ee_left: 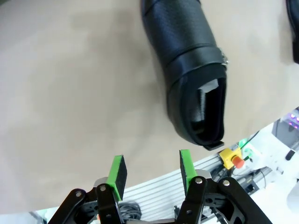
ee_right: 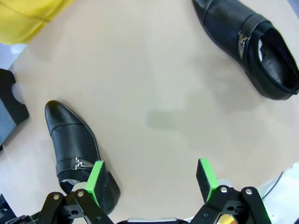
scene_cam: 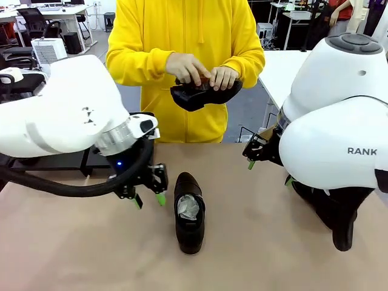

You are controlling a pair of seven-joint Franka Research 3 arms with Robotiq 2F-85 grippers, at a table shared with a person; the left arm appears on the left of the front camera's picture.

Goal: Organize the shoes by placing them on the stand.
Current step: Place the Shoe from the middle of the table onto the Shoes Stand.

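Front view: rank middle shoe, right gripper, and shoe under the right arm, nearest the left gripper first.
1. Middle shoe, just right of the left gripper.
2. Right gripper, farther right.
3. Shoe under the right arm, far right.

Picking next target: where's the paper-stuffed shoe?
Front view: the shoe lies in the middle of the table, just right of the left gripper, not touching it.

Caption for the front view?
Person's hands hold one shoe; open left gripper and right gripper flank the second shoe on the table.
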